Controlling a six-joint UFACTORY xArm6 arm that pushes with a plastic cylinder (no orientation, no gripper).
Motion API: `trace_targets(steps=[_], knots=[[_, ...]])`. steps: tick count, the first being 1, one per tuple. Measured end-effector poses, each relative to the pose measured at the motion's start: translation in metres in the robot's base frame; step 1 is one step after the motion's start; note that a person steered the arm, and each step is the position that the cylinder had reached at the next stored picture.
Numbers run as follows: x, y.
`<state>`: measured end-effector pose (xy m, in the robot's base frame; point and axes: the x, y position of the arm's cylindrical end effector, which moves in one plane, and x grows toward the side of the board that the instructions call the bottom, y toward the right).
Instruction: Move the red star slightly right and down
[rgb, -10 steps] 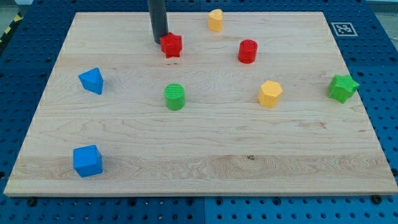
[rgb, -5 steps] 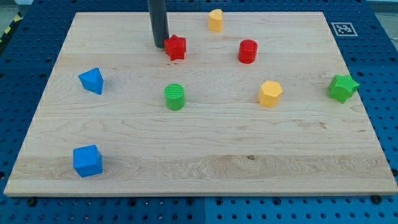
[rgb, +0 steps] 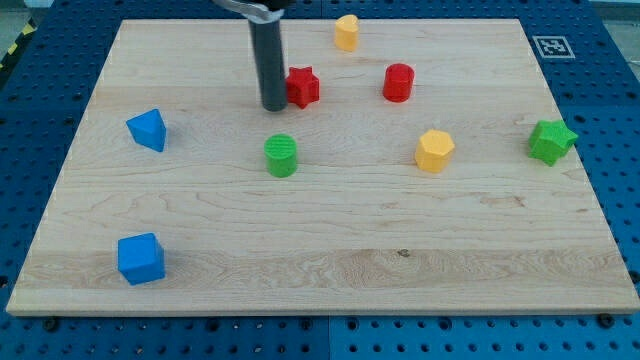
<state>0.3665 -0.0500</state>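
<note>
The red star (rgb: 303, 87) lies on the wooden board (rgb: 320, 240) in the upper middle of the view. My tip (rgb: 273, 106) rests on the board just left of and slightly below the star, touching or nearly touching its left side. The dark rod rises from the tip toward the view's top. A red cylinder (rgb: 398, 82) stands to the star's right, and a green cylinder (rgb: 281, 156) stands below the tip.
A yellow block (rgb: 346, 32) sits near the top edge, a yellow hexagonal block (rgb: 434, 150) right of centre, a green star (rgb: 551, 141) at the right edge. A blue triangular block (rgb: 147, 129) lies at left, a blue cube (rgb: 140, 258) at bottom left.
My tip has moved right and down, and the red star has slid right and down ahead of it. The other blocks have not moved.
</note>
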Motion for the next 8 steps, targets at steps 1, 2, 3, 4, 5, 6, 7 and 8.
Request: trace_targets(steps=[1, 2, 3, 4, 5, 6, 7, 8], knots=[[0.0, 0.003], [-0.003, 0.003], [-0.005, 0.003], [-0.005, 0.003], [-0.005, 0.01], [-0.005, 0.025], [-0.005, 0.043], [-0.005, 0.043]])
